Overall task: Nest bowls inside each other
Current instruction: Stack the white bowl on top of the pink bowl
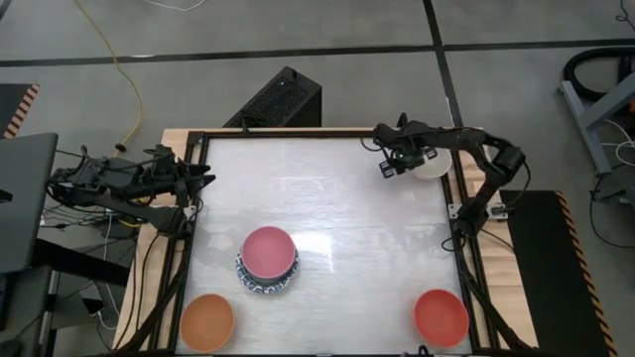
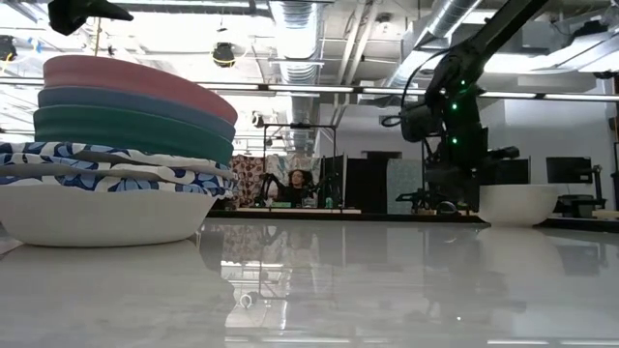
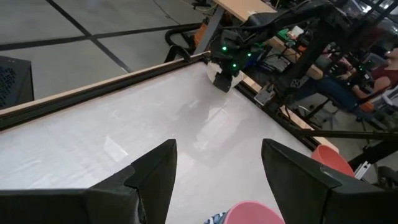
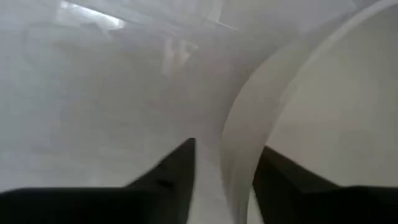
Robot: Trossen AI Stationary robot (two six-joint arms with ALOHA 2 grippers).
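The right tool (image 1: 415,164) straddles the cream bowl's (image 1: 434,167) rim, apparently not yet clamped; next, lift it to the stack (image 1: 267,260), while the left tool (image 1: 201,179) waits open.

I can read no text, label, brand or number anywhere around me, though distant room clutter may hold some too small to tell.

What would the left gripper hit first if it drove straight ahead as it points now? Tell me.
Probably nothing nearby: the left gripper, open at the table's left edge, faces bare table. The first thing in line looks like the cream bowl at the right gripper, though depth is uncertain.
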